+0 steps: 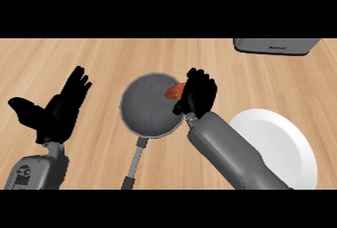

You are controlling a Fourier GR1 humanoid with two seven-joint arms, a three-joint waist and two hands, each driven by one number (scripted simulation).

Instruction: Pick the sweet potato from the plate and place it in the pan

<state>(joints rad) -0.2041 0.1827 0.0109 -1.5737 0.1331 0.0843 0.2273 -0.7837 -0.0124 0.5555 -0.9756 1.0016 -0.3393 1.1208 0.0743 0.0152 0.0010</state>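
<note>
Head view: right robot hand point(196, 94) grasps the sweet potato point(174, 91) over the pan point(148, 111) rim; left robot hand point(60, 107) rests open. Next, I'd say, release inside.

right hand point(197, 93) holds sweet potato point(174, 91) over pan point(150, 107).

Your pan point(150, 107) sits at counter point(99, 53) centre, handle toward you. The plate point(280, 142) lies right of it, nearer you. The sweet potato point(174, 91) is over the pan's right rim. An appliance point(276, 46) stands far right, behind both.
</note>
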